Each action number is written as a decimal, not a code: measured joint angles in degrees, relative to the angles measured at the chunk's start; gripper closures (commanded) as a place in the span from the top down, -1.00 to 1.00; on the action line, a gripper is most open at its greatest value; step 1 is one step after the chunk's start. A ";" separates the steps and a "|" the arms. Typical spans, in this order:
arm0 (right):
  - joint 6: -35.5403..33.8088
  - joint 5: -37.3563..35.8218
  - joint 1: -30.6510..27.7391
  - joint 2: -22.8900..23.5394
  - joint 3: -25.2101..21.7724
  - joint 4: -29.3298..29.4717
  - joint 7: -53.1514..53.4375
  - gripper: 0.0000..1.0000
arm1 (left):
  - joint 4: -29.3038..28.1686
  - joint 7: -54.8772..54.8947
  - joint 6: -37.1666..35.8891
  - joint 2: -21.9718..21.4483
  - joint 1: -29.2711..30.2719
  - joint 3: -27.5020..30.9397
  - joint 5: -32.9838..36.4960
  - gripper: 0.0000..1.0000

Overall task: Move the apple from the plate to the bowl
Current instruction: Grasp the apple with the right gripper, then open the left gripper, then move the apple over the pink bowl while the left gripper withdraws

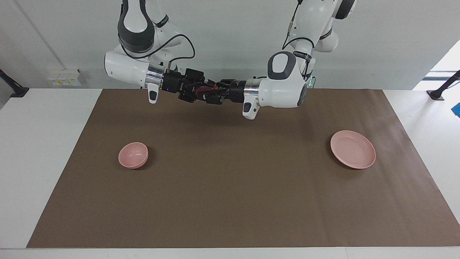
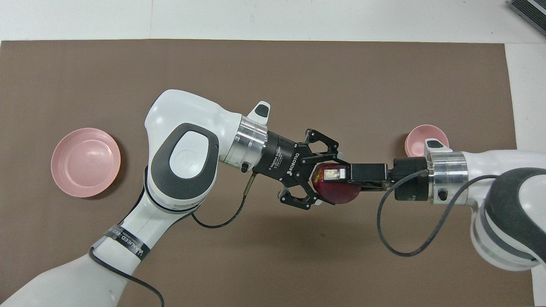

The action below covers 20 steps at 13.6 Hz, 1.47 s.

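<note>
Facing view: my two arms meet in mid-air over the brown mat [image 1: 230,187], near my end of the table.
Apple [image 1: 205,89]: only a sliver of dark red shows, caught between my two grippers, well above the mat.
Right gripper [image 1: 201,92]: reaches in level from the right arm's end; I cannot read my fingers here.
Left gripper [image 1: 212,94]: reaches in level from the left arm's end, meeting the right one at the apple.
Bowl [image 1: 133,155]: on the mat toward the right arm's end, nothing in it.
Plate [image 1: 353,149]: on the mat toward the left arm's end, bare.

Overhead view: both grippers are on the apple [image 2: 339,192] at once.
Left gripper [image 2: 320,180]: my fingers [image 2: 325,150] are spread around the apple's stem end.
Right gripper [image 2: 337,175]: one finger lies flat across the top of the apple, pinching it.
Bowl [image 2: 417,140]: partly covered by my right wrist, well apart from the apple.
Plate [image 2: 85,162]: well apart from the apple, beside my left elbow.
</note>
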 measured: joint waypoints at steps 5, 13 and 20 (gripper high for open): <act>-0.03 -0.07 -0.01 -0.04 0.00 -0.07 0.02 -1.00 | -0.07 0.00 -0.06 -0.02 0.00 0.00 0.00 0.99; -0.12 -2.72 -1.40 0.00 -0.22 -0.06 0.01 -1.00 | -0.09 0.04 -0.53 -1.18 0.80 0.94 7.06 1.00; -1.31 -26.44 -9.34 3.52 -0.65 4.52 -3.89 -1.00 | -0.06 -0.01 -0.99 -5.54 3.93 1.52 32.62 1.00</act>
